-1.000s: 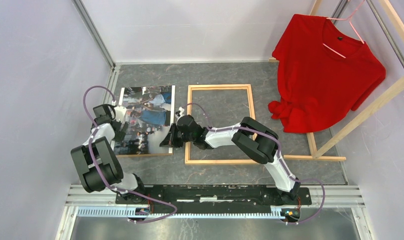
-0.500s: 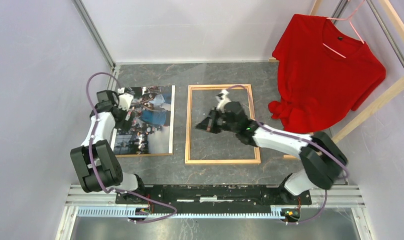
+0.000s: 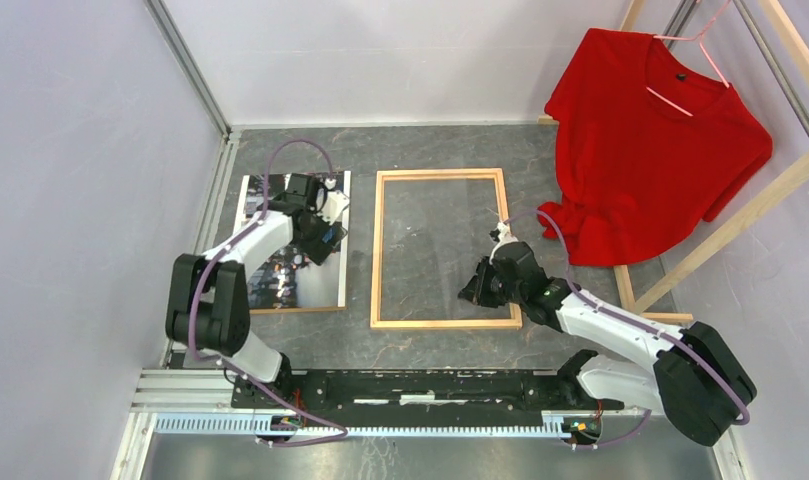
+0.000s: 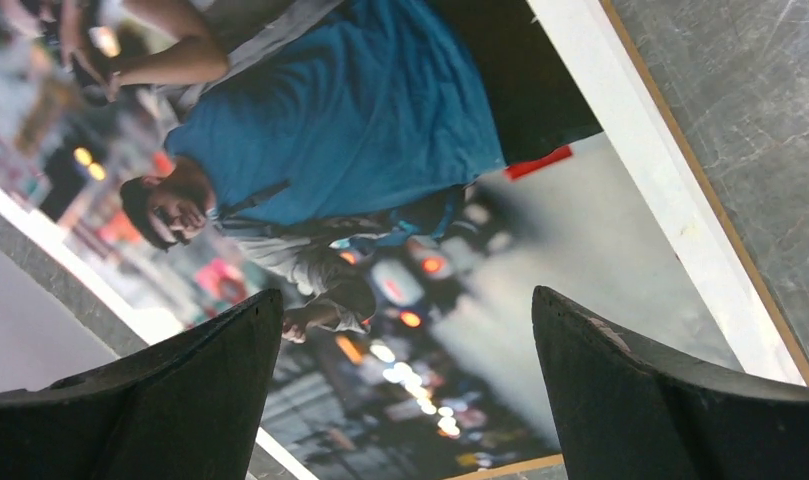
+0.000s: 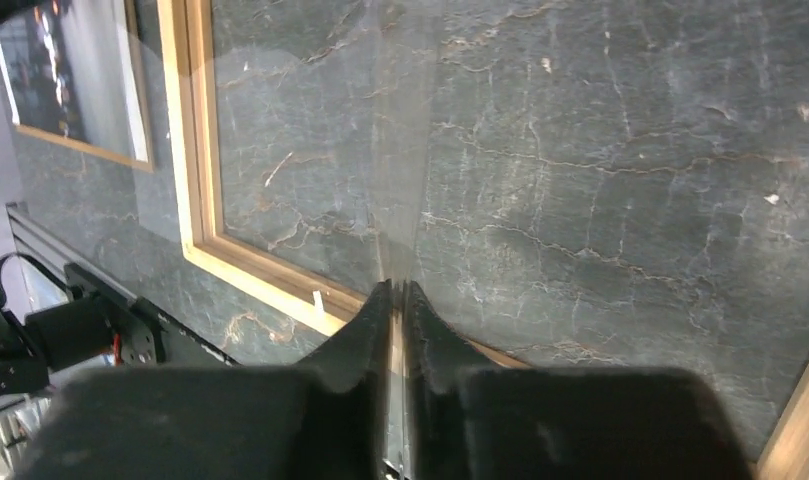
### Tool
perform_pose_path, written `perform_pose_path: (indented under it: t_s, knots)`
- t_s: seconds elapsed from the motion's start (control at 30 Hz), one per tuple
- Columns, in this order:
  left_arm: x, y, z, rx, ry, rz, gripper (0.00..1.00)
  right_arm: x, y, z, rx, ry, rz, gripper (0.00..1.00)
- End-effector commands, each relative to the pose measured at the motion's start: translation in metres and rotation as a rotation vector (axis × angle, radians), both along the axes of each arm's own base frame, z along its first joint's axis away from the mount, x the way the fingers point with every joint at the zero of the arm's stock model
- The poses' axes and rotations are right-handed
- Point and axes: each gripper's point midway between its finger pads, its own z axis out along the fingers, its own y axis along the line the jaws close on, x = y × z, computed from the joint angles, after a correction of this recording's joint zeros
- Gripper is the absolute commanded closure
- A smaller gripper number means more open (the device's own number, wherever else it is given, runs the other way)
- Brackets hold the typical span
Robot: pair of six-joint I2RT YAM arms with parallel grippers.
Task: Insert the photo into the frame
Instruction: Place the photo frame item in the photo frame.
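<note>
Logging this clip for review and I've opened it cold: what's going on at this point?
Two arms are working on framing a print. The left tool hovers open just above the photo, which lies flat beside the frame and is not gripped. The right tool is closed over the frame's near right corner, apparently pinching a thin clear sheet. The frame holds no picture yet.

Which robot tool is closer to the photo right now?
Left. The left tool hovers open directly over the photo; the right tool is away by the frame's right rail.
</note>
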Motion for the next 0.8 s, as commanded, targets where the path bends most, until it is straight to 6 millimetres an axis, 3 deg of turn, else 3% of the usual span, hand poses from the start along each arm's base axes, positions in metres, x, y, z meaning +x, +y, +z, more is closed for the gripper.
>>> perform_pose_path:
  t_s: [0.0,0.1,0.2,0.47,0.77]
  knots:
    - [0.016,-0.006,-0.005,0.043,-0.023,0.044,0.00,0.009,-0.012,-0.004,-0.055,-0.042,-0.036,0.71]
    - [0.023,-0.011,-0.011,0.061,-0.027,0.036,0.01,0.015,-0.015,-0.005,-0.074,-0.031,-0.042,0.37]
    - [0.028,-0.015,-0.017,0.069,-0.023,0.035,0.02,0.029,-0.018,0.001,-0.078,-0.043,-0.042,0.26]
    - [0.031,-0.019,-0.030,0.092,-0.015,0.028,0.02,0.059,-0.032,-0.009,-0.044,0.003,-0.064,0.16]
    - [0.035,-0.020,-0.037,0.110,-0.011,0.031,0.03,0.100,-0.021,-0.015,-0.049,0.018,-0.036,0.14]
